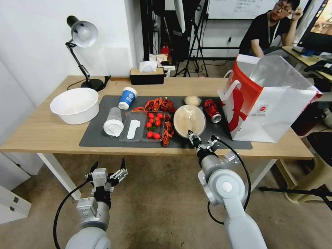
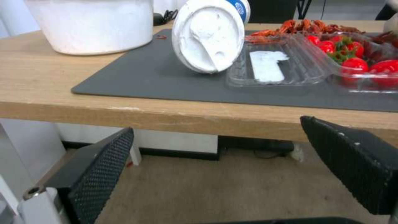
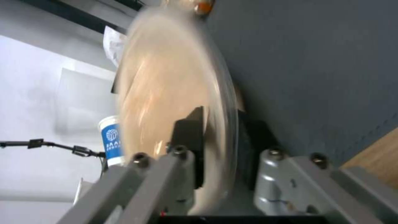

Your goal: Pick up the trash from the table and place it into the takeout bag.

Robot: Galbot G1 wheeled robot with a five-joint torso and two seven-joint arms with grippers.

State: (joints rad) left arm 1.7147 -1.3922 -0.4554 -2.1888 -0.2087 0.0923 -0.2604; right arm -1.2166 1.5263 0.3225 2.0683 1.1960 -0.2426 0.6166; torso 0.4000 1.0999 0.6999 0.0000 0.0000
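Right end effector [image 3: 219, 149] pinches bowl [image 1: 189, 120] rim, seen in right wrist view. Left end effector [image 1: 108, 168] open below counter [image 1: 41, 133], near clear cup.

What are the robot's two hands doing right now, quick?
Left gripper: open, holding nothing, below the table edge.
Right gripper: shut on the rim of the lidded bowl.

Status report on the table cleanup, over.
Right gripper clamped on bowl rim. Left gripper open, below table edge. Bag upright, open. Nothing blocking.
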